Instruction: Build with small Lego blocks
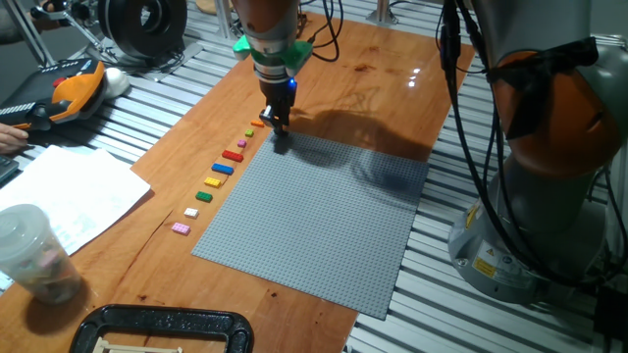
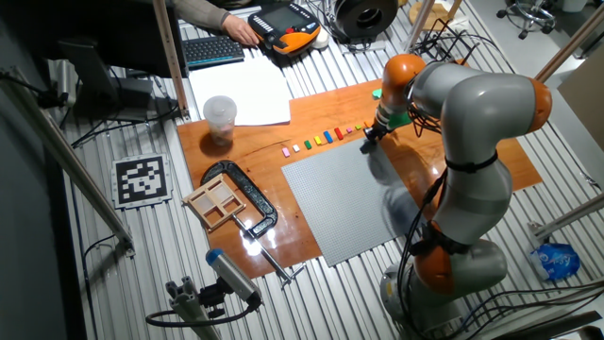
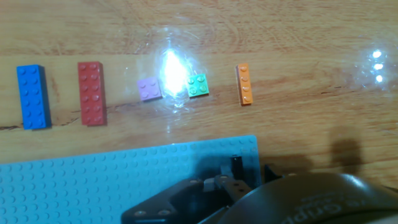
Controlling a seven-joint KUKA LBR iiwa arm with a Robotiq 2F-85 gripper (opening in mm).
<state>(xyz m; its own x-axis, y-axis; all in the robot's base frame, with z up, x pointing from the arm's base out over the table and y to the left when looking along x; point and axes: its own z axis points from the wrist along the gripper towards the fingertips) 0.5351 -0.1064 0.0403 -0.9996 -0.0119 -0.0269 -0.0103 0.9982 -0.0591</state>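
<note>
The small Lego blocks lie in a row on the wooden table beside the grey baseplate (image 1: 314, 221). In the hand view I see blue (image 3: 32, 96), red (image 3: 91, 93), purple (image 3: 149, 89), green (image 3: 198, 85) and orange (image 3: 245, 84) bricks. In one fixed view the row runs from a pink brick (image 1: 181, 227) to the orange one (image 1: 257, 123). My gripper (image 1: 280, 137) is low over the baseplate's far corner (image 3: 242, 146). Its fingers are part open, with nothing between them. The gripper (image 2: 366, 144) also shows in the other fixed view.
A plastic cup (image 1: 34, 255) and sheets of paper (image 1: 69, 196) sit at the left. A black clamp (image 1: 162, 328) is on the front edge of the table. A small wooden frame (image 2: 217, 200) lies near it. The robot's base (image 1: 540, 147) stands at the right.
</note>
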